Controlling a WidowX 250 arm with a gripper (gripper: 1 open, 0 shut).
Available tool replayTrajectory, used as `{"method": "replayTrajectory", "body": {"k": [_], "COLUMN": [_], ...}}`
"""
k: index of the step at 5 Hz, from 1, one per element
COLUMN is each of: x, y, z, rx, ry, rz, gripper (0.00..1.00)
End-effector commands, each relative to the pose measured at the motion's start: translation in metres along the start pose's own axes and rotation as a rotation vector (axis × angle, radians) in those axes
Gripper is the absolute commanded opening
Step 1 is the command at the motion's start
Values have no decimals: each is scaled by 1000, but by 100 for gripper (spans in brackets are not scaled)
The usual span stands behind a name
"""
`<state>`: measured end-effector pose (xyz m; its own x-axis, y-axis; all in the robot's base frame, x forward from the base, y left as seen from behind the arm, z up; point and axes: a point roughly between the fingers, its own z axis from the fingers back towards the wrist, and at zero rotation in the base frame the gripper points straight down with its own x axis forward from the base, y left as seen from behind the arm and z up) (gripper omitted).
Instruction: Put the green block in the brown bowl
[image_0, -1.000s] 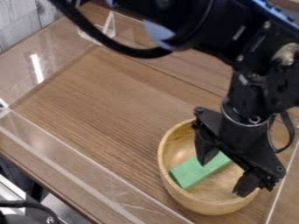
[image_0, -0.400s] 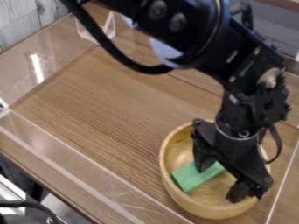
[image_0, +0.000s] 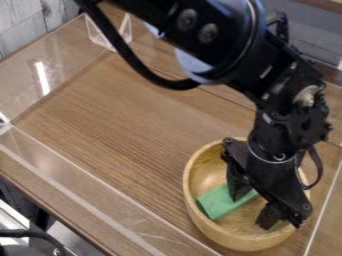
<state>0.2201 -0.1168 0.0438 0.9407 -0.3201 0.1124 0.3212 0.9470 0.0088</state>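
Observation:
The brown bowl (image_0: 187, 186) sits at the near right of the wooden table. The green block (image_0: 217, 204) lies flat inside it, tilted against the left wall. My black gripper (image_0: 261, 200) points down into the bowl over the block's right end. Its two fingers (image_0: 241, 186) stand apart on either side of that end, which they hide. I cannot make out whether the pads touch the block.
Clear acrylic walls (image_0: 54, 60) enclose the wooden table (image_0: 120, 110) on the left, back and front. The black arm (image_0: 201, 40) reaches in from the upper left above the table's middle. The bowl lies close to the front and right walls.
The gripper has sunk lower into the bowl over the block's end. The block and bowl have stayed in place.

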Motion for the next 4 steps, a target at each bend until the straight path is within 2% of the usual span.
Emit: {"method": "replayTrajectory", "body": {"k": [1, 2, 4], "x": [3, 1, 0], "y": [0, -3, -2], "z": [3, 10, 11], "rx": [-10, -18, -32], "ry": [-10, 7, 26], "rz": [4, 14, 24], "gripper": [0, 0, 0]}}
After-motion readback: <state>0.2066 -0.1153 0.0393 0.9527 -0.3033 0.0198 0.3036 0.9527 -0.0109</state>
